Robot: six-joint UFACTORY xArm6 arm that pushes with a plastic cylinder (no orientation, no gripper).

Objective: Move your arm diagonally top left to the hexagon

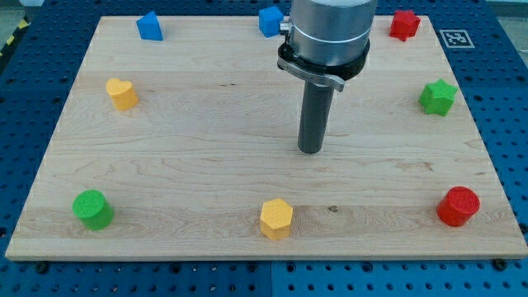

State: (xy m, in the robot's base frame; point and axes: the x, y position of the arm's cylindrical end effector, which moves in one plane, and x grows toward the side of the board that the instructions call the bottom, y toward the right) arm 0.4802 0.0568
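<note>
Showing wooden board, blue pegboard bench

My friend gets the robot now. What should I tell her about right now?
My tip rests on bare board near the middle, touching no block. The yellow hexagon sits at the view's bottom, below and a little left of the tip. Nothing is pushed yet; the tip has not reached the hexagon. The other blocks lie around the board's edges.

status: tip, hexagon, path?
My tip mid-board, touching no block. Yellow hexagon at the view's bottom edge, below and slightly left of tip. Nothing between them.
</note>
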